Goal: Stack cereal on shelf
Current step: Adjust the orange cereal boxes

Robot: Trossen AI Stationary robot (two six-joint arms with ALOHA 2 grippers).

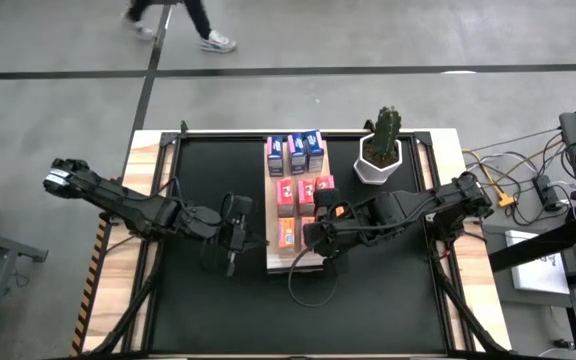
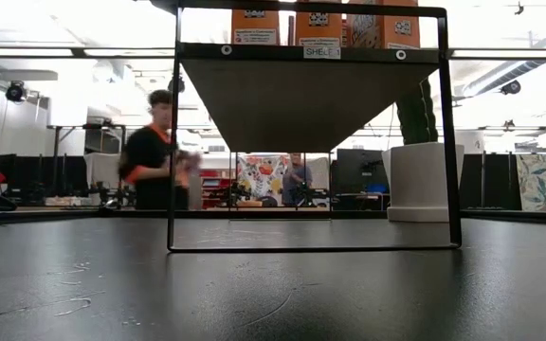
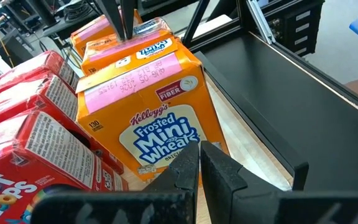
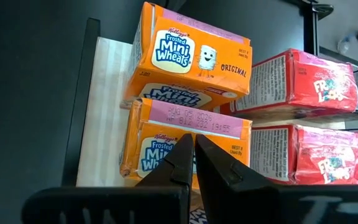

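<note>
At shelf (image 1: 273,262) front: both grippers' fingers pressed together, empty, flanking orange cereal (image 4: 188,56); a nudge could topple boxes.

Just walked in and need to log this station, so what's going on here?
Two robot arms are stocking cereal boxes on a wooden shelf over the black mat. Blue, red and orange boxes stand in rows. The left gripper sits shut just left of the shelf. The right gripper, also shut, is at the orange boxes. A potted cactus stands aside.
</note>
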